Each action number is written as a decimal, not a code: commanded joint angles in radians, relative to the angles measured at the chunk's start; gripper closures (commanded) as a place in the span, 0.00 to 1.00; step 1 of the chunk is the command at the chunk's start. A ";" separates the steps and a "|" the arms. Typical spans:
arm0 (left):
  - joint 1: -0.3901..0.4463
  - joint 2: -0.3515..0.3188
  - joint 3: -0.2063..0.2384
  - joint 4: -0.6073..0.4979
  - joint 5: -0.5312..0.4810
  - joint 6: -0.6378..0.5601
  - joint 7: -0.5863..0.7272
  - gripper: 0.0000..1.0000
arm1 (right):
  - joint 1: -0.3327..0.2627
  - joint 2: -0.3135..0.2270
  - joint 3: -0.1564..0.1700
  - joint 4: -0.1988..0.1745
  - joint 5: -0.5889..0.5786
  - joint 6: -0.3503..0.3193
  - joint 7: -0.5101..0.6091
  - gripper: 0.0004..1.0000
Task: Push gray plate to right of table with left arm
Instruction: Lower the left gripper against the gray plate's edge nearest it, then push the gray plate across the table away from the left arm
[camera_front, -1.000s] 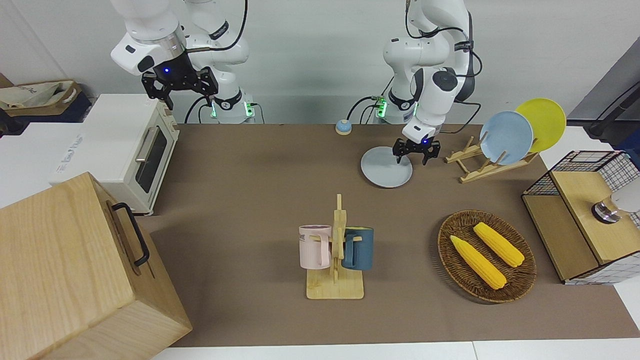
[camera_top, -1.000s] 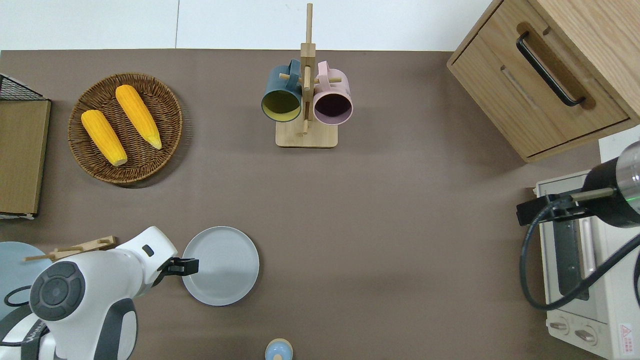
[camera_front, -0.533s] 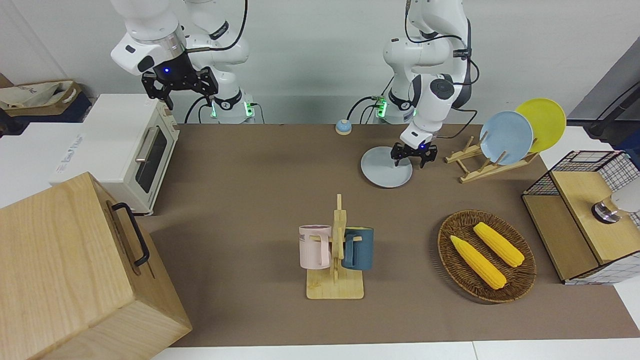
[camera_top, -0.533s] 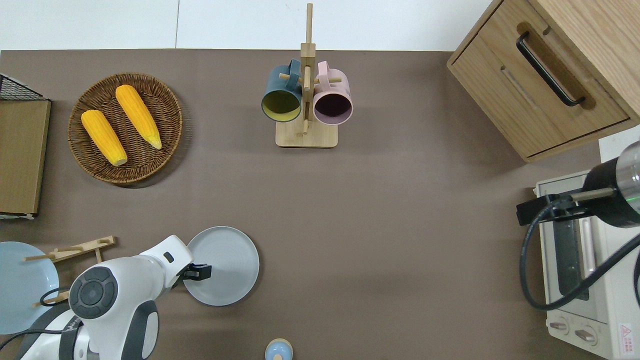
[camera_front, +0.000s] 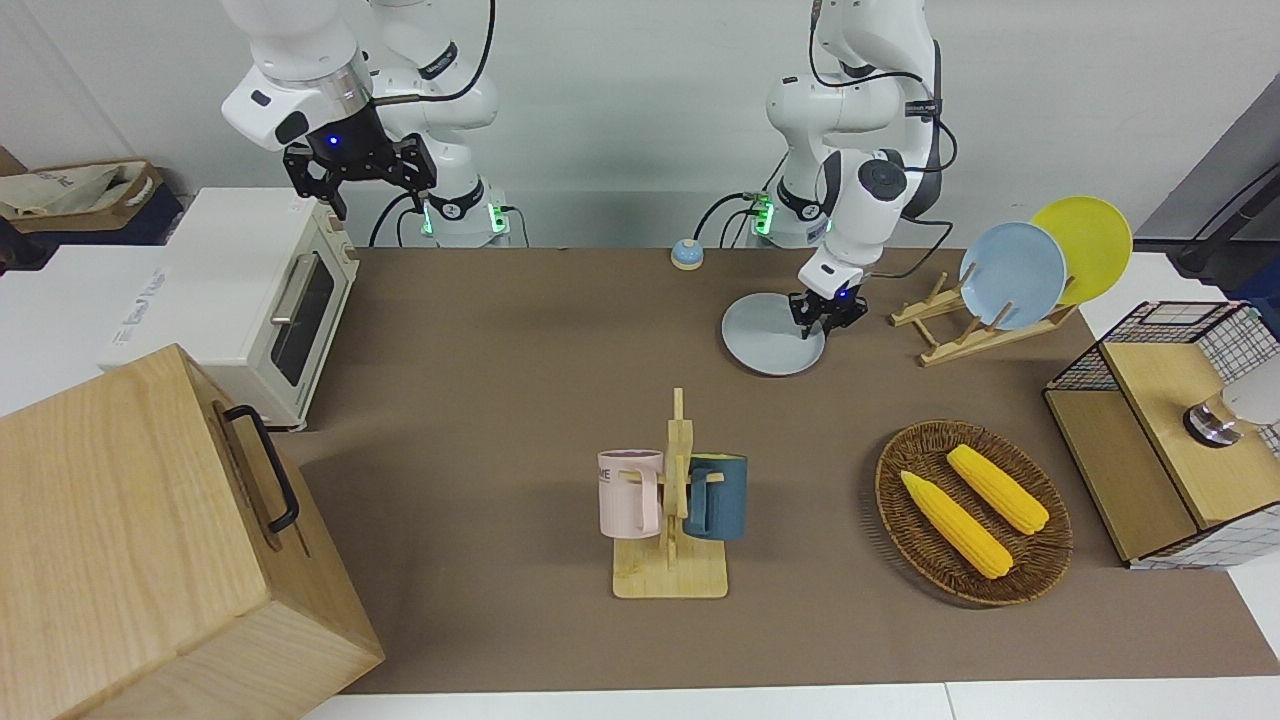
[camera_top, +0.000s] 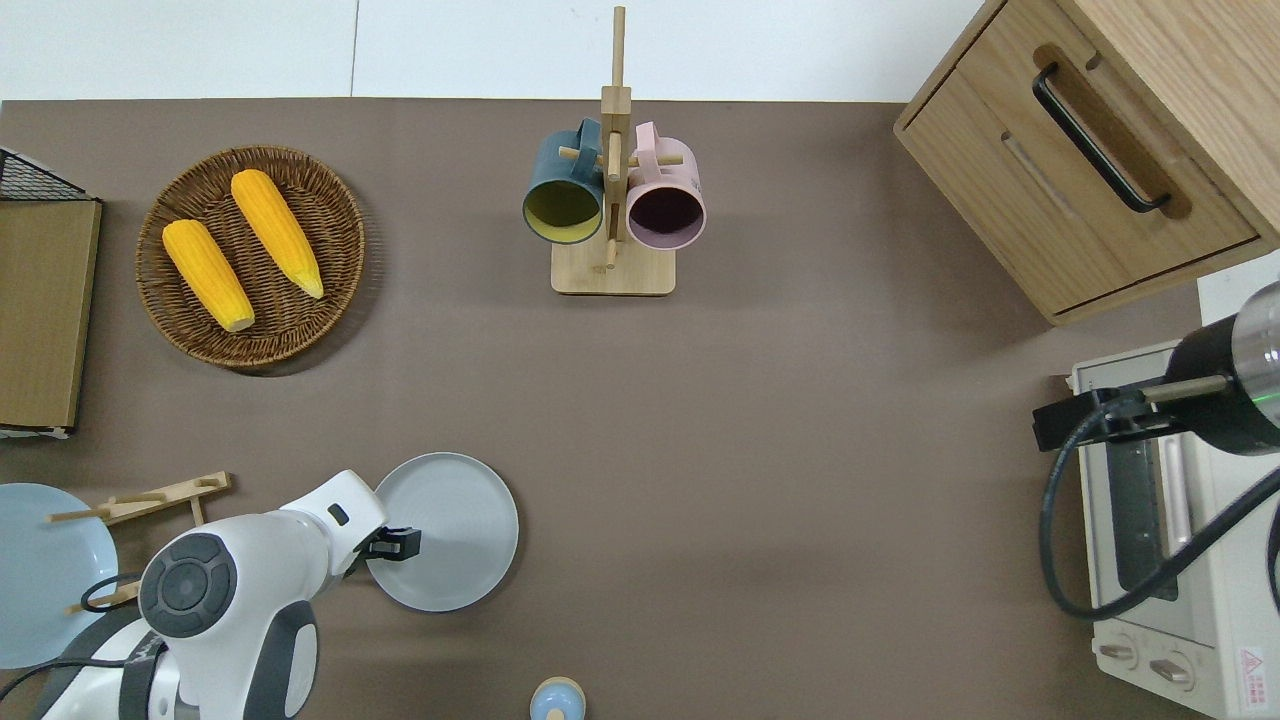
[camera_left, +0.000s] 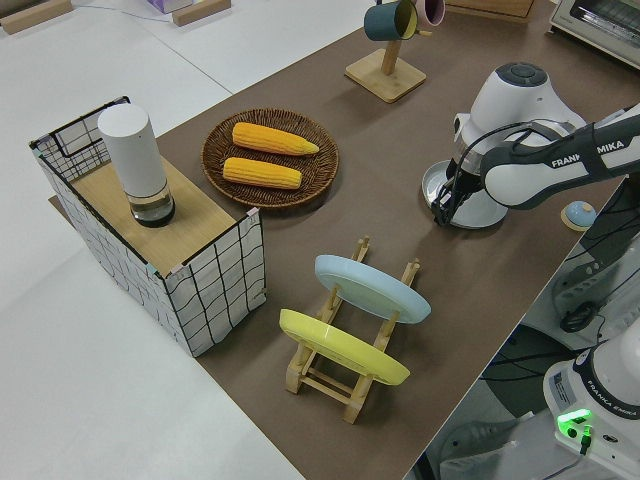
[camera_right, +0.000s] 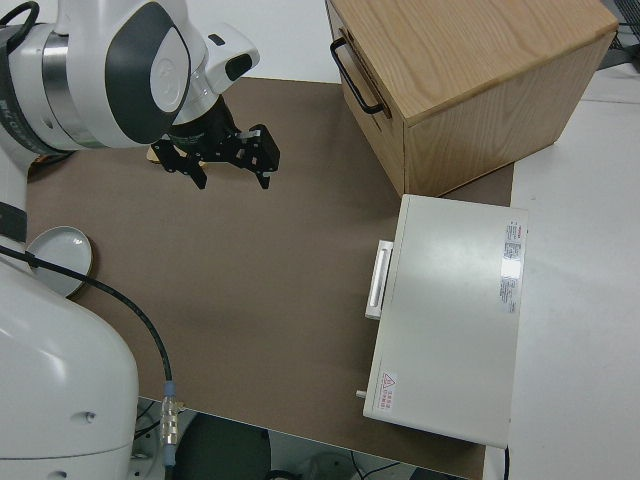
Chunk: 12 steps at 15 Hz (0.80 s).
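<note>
Now gray plate (camera_top: 455, 530) flat on table (camera_top: 760, 420) — round, no long axis; left arm's fingers (camera_top: 398, 543) at its rim — gap unclear.

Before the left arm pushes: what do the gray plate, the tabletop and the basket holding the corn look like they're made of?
Gray plate: smooth, faint concentric rings, soft sheen; likely glazed ceramic or melamine, cannot tell which. Table: matte brown, even, no glare; looks like a mat or laminate. Basket: dark brown woven strands, likely wicker or rattan. Left gripper sits at the plate's rim; the right arm is parked.

Brown table (camera_front: 480, 400) bears gray plate (camera_front: 765, 338), mug rack (camera_front: 672, 570), basket (camera_front: 905, 540).
</note>
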 joint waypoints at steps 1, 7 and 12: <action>-0.015 0.014 0.009 -0.015 -0.015 0.031 -0.005 1.00 | -0.019 -0.002 0.016 0.009 0.004 -0.016 0.013 0.02; -0.022 0.026 0.006 -0.007 -0.015 0.031 -0.049 1.00 | -0.020 -0.002 0.016 0.009 0.004 -0.016 0.013 0.02; -0.119 0.046 0.000 0.010 -0.015 0.040 -0.172 1.00 | -0.020 -0.002 0.016 0.009 0.004 -0.016 0.013 0.02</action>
